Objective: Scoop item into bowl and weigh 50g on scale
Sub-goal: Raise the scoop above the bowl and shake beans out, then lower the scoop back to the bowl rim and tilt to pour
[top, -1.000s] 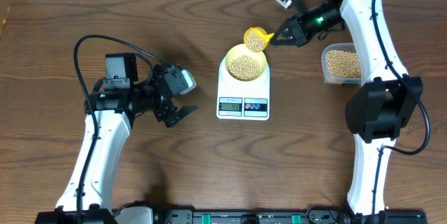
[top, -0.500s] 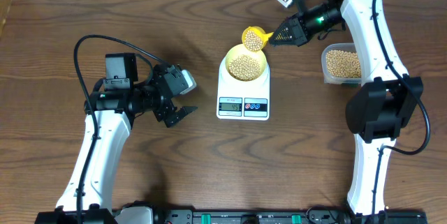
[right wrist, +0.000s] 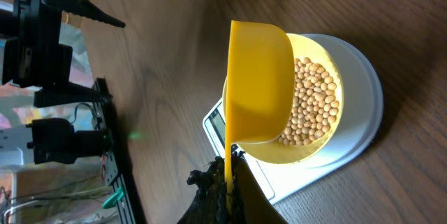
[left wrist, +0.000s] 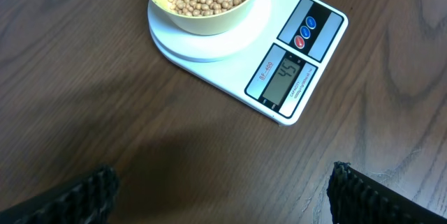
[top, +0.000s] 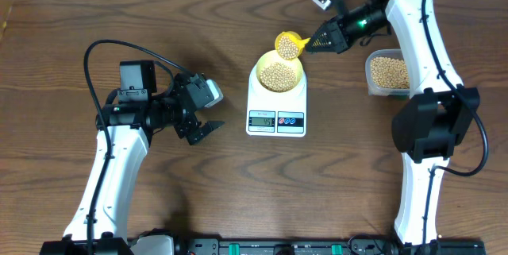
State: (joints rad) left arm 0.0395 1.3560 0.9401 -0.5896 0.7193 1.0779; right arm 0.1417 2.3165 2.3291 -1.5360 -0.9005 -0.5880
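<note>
The task is most of the way through. The pale yellow bowl sits on the round platform of the white scale, near the middle of the desk. It holds a good heap of beans. From the left wrist view the grey display appears to read 45, so the weight looks a little short of the target. What is left, I judge, is a small careful top-up and a check of the reading.

The right gripper has its jaws closed tight on the thin handle of the bright yellow scoop, which hangs tipped over the bowl's far rim full of beans. The left gripper idles beside the scale, jaws spread wide and empty.

The beans are small, round, smooth and tan. Bowl and scoop look like glossy plastic, and the scale is flat with rounded corners. A clear tub near the right arm holds more beans. The desk is dark wood grain.
</note>
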